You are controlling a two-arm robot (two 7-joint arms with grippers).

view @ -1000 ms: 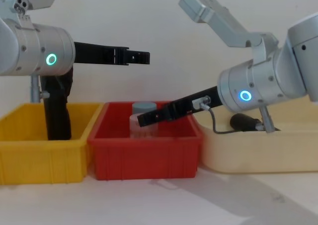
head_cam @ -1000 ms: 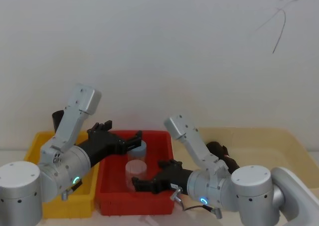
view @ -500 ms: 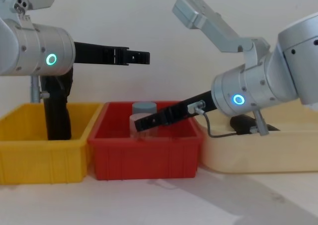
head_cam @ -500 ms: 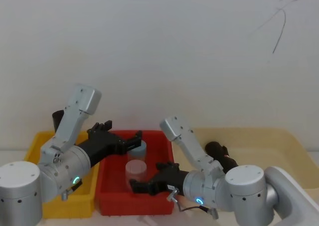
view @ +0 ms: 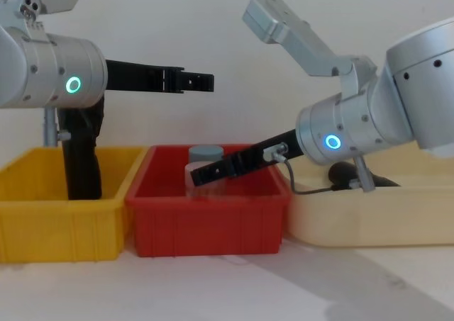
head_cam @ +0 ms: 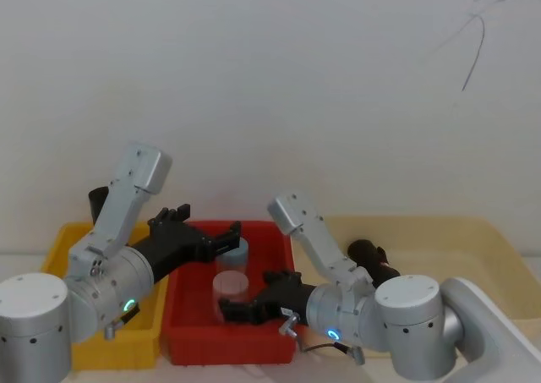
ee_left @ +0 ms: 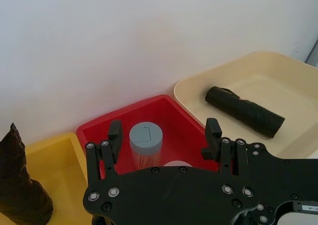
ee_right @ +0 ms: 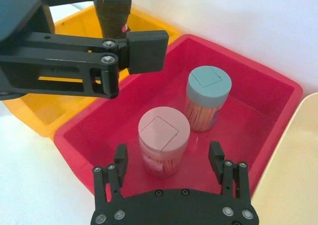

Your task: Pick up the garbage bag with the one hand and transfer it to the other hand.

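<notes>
On the surface, beige tray (head_cam: 473,231): smooth moulded plastic, shallow, rounded rim; holds the garbage bag, well apart from both grippers.
Red bin (view: 206,225): rigid glossy plastic, straight walls; sits between the yellow bin (view: 64,225) and the tray.
Left gripper (ee_left: 164,130): green ring, long flat black links; jaws released, holding nothing, high above the red bin.
Right gripper (ee_right: 168,153): blue ring, grey cable; jaws spread wide, nothing held, low over the bin's front, just beside the pink-lid jar (ee_right: 164,135).
Rumpled roll (view: 81,161): crinkled black film, upright in the yellow bin, small red sticker.
Garbage bag (ee_left: 243,111): smooth black cylinder, lying on its side; likely slick and free to roll.
Jars: clear ribbed plastic, flat round lids, thin sticks inside; the grey-lid jar (ee_right: 208,86) stands behind the pink one.
Sticker (ee_left: 242,101): tiny red mark on the bag.
Risk, wrong target: both grippers sit over the jars, not the bag; closing here would grab a jar.
Risk, collision: the right gripper could tip the pink-lid jar if it sweeps sideways.
Risk, mix-up: the left gripper is near the rumpled roll.
Risk, slip: the round bag may roll away under a pinch.
</notes>
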